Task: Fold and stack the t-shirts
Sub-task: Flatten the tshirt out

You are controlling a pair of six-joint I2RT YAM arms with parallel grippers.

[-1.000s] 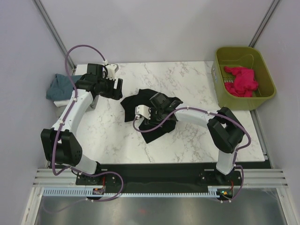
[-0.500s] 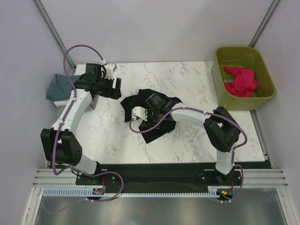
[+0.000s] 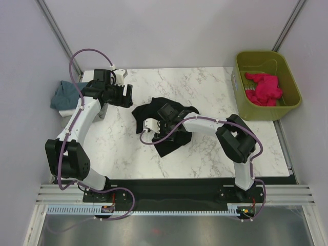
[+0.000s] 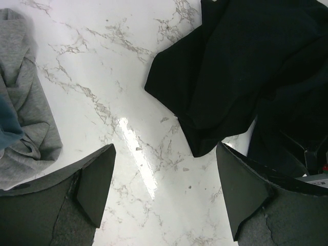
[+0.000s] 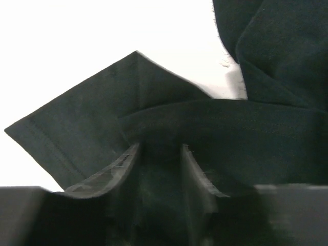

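A large black t-shirt (image 3: 171, 136) lies crumpled in the middle of the marble table (image 3: 205, 92). My right gripper (image 3: 163, 117) is down on it. In the right wrist view the gripper (image 5: 160, 146) is closing on a fold of the black t-shirt (image 5: 92, 123), with cloth filling the gap between the fingers (image 5: 110, 174). My left gripper (image 3: 123, 95) hovers open and empty to the left of the shirt. In the left wrist view the gripper (image 4: 165, 148) is over bare marble, the black t-shirt (image 4: 246, 66) just ahead. A teal-blue t-shirt (image 3: 64, 95) and a grey t-shirt (image 4: 25, 118) lie at the table's left edge.
An olive-green basket (image 3: 287, 105) stands at the far right and holds a pink-red cloth (image 3: 264, 87). Grey walls close in the table on the left, back and right. The arm bases sit at the near edge.
My right gripper has shifted a little to the left over the black cloth, and its elbow has swung left. The left arm has barely moved.
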